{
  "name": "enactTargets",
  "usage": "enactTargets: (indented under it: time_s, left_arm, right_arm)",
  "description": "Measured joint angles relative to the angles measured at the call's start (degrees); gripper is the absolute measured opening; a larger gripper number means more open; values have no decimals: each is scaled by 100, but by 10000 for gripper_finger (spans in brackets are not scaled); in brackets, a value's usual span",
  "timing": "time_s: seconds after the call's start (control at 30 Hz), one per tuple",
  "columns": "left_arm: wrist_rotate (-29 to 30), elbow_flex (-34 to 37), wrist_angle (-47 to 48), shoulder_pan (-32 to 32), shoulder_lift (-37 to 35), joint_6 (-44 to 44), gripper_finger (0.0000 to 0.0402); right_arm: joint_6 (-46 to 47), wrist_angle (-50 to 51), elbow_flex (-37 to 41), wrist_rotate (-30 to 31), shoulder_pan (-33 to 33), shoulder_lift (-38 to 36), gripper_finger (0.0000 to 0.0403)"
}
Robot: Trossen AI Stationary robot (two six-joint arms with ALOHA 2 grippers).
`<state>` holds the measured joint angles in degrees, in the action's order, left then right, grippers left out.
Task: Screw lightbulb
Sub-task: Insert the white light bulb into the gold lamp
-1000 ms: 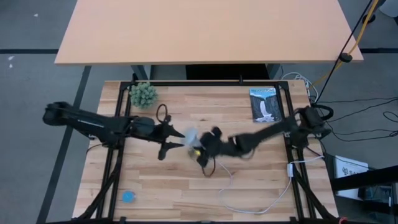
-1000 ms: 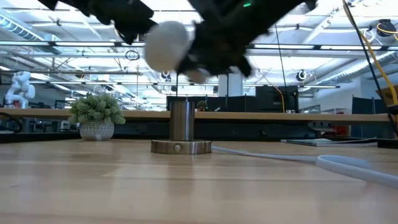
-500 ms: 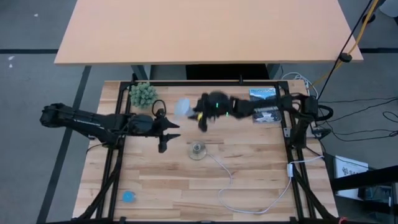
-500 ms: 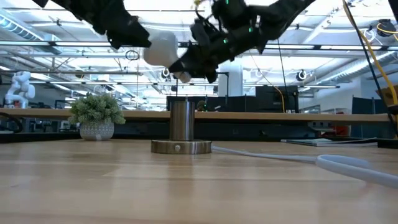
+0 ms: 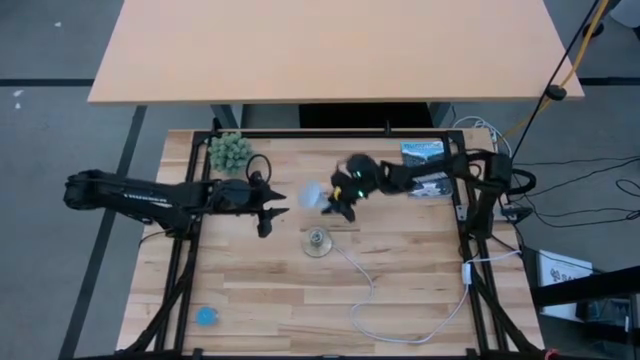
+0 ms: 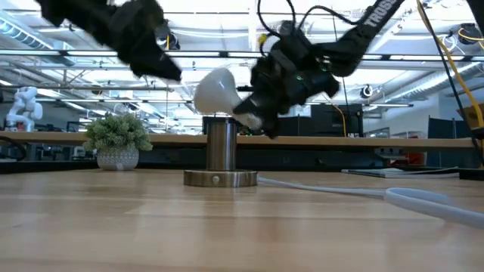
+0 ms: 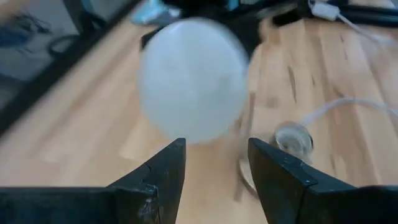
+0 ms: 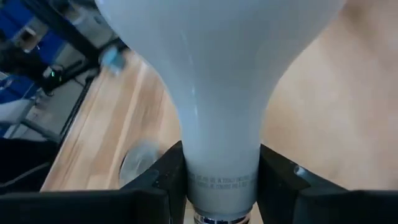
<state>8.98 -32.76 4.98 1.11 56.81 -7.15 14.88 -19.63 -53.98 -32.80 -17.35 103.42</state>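
The white frosted lightbulb point(image 5: 312, 195) hangs in the air just beyond the silvery socket point(image 5: 317, 242), which stands upright on its round base on the table. My right gripper point(image 5: 338, 197) is shut on the bulb, whose globe point(image 6: 215, 91) points toward the table's left. In the low view the globe sits just above the socket's top point(image 6: 221, 128). My left gripper point(image 5: 275, 208) hovers open left of the bulb. In the left wrist view the globe point(image 7: 193, 87) floats just beyond its fingertips point(image 7: 214, 162), with nothing between them. My right gripper pinches the bulb's narrow neck point(image 8: 221, 168), just above the screw base, between its two fingers point(image 8: 163, 171). The fingers come from the table's right, slanting a little downward, along the bulb's length. The bulb is lifted clear and lies nearly level, globe leading.
The socket's white cord point(image 5: 400, 310) runs toward the near right. A small potted plant point(image 5: 230, 152) stands at the far left, a booklet point(image 5: 425, 168) at the far right and a blue object point(image 5: 205, 316) at the near left. Black frame rails point(image 5: 185, 250) border the table.
My right gripper carried the bulb from beside the socket toward the table's far edge. It then came part of the way back and down, so the globe now hangs lower, just above the socket's top. My left gripper drifted slightly toward the far edge, staying open.
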Motion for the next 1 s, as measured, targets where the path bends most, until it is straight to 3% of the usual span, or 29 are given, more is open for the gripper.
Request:
enactTargets:
  time_s: [0.13,0.33,0.5,0.67,0.83,1.0]
  left_arm:
    - [-323,963,-1193,-6,0,-409,178]
    - [-661,2098,-3845,54,23,-555,178]
    - [-1117,2182,-4171,334,134,-495,178]
    - [-1607,2182,-4377,547,801,-759,172]
    - [-2126,2051,-5627,537,1706,-739,151]
    - [-2147,1670,-5741,492,2435,-641,136]
  right_arm:
    - [583,-712,860,470,382,-480,131]
    - [772,-1914,1618,1577,726,-1418,131]
    - [142,-2753,1653,2574,1337,-1317,131]
    - [420,-3155,1600,3832,1773,-536,150]
    - [540,-4520,1599,3829,1972,-2,136]
    - [714,-4711,1597,3850,2010,85,143]
